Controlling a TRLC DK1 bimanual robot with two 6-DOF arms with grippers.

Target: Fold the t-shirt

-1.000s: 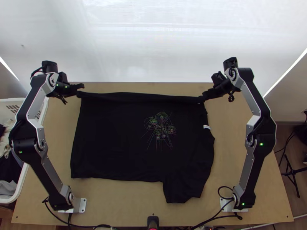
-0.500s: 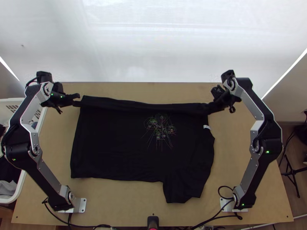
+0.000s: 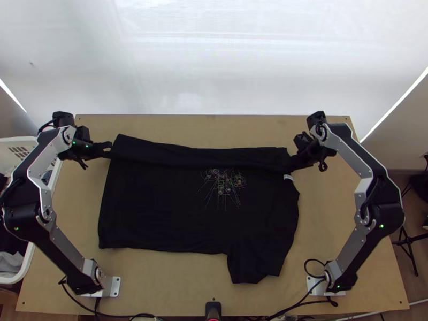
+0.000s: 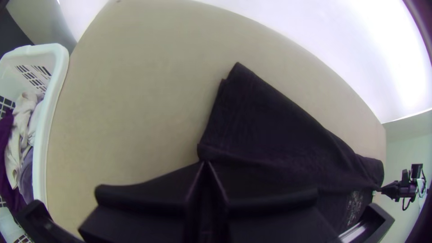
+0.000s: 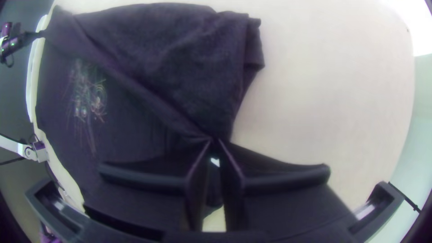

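"Writing anywhere?"

"Just a small white label (image 3: 289, 177), too small to read, near the right gripper (image 3: 293, 162). The chest print (image 3: 223, 184) is fine coloured lines and little rings."

"And the black t-shirt (image 3: 160, 214) itself?"

"Spread on the table (image 3: 182, 283), far side turned over in a long strip, one sleeve (image 3: 257, 265) pointing toward the near edge."

"What are the fingers doing?"

"The left gripper (image 3: 109, 151) has its pair together, clamped on the strip's edge at the hem end. The right one's are closed on it too, at the shoulder end."
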